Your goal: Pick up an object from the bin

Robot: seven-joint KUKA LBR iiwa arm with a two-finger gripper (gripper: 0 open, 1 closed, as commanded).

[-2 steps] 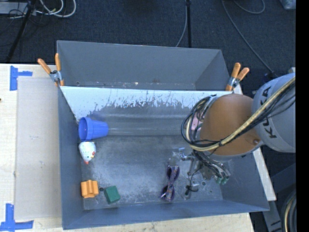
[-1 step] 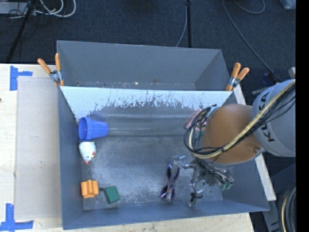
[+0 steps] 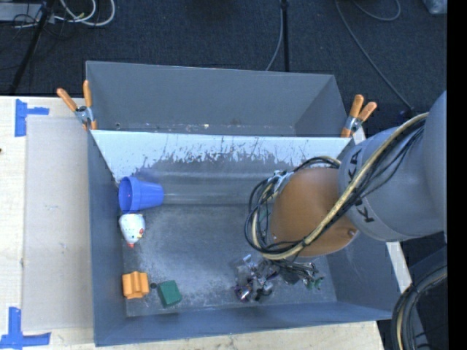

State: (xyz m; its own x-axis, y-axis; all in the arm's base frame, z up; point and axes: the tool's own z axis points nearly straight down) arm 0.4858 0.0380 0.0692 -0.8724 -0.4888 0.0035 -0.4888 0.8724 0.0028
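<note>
My gripper (image 3: 254, 281) is low over the bin floor near the front wall, right of the middle, under the arm's orange cover. A small dark thing with a green bit (image 3: 314, 283) shows just to its right, mostly hidden by the arm. The nearest clearly seen loose thing is a small green block (image 3: 169, 292) at the front left, well apart from the gripper. An orange piece (image 3: 135, 284) lies beside that block.
A blue plastic cup (image 3: 140, 194) lies on its side at the left wall. A white toy chicken with a red spot (image 3: 132, 229) lies just below it. The arm and its cables cover the bin's right part.
</note>
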